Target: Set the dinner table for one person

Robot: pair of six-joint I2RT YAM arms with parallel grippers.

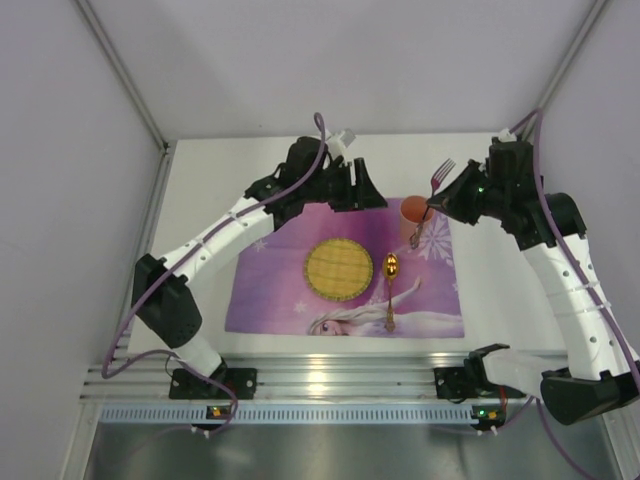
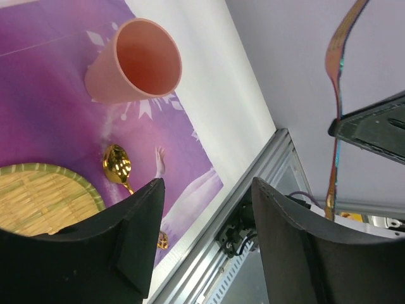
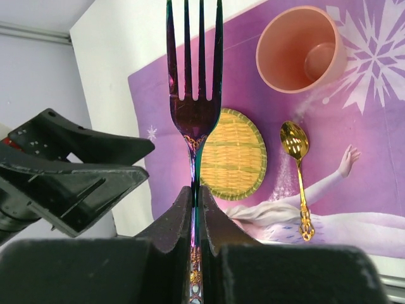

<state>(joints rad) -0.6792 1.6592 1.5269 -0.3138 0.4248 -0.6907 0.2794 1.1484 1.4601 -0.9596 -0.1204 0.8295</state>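
The white dinner table [image 1: 210, 190] carries a purple printed placemat [image 1: 270, 290]. On the mat lie a round woven bamboo plate [image 1: 338, 268], a gold spoon [image 1: 390, 285] to its right and a pink cup [image 1: 413, 210] at the far right corner. My right gripper [image 1: 437, 205] is shut on an iridescent purple fork [image 3: 193, 107], tines up, held in the air above the cup. My left gripper [image 1: 365, 190] is open and empty, hovering over the mat's far edge, left of the cup [image 2: 136, 63]. The fork [image 2: 335, 82] also shows in the left wrist view.
An aluminium rail [image 1: 330, 385] runs along the near table edge by the arm bases. Grey walls enclose the table at the back and both sides. The two grippers are close together above the mat's far edge.
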